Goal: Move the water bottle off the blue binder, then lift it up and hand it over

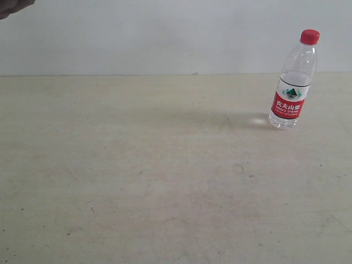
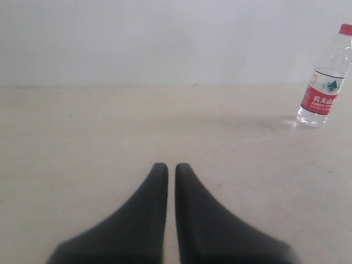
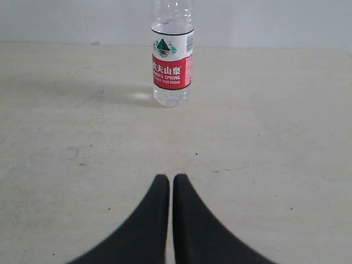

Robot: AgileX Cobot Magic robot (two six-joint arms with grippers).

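1. The water bottle (image 1: 293,88) stands upright on the worktop (image 1: 165,192), far right; no blue binder shows.
2. The right fingers (image 3: 159,214) and left fingers (image 2: 154,209) are closed, empty.
3. Part the right fingers, then grip at the label.

The worktop (image 1: 165,181) is softly, evenly lit; a faint shadow and a bright glint are cast beside the water bottle (image 1: 294,82).

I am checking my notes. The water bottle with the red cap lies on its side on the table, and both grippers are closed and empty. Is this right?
No: the water bottle stands upright on the table, as the exterior view shows. The left gripper and the right gripper are closed and empty.
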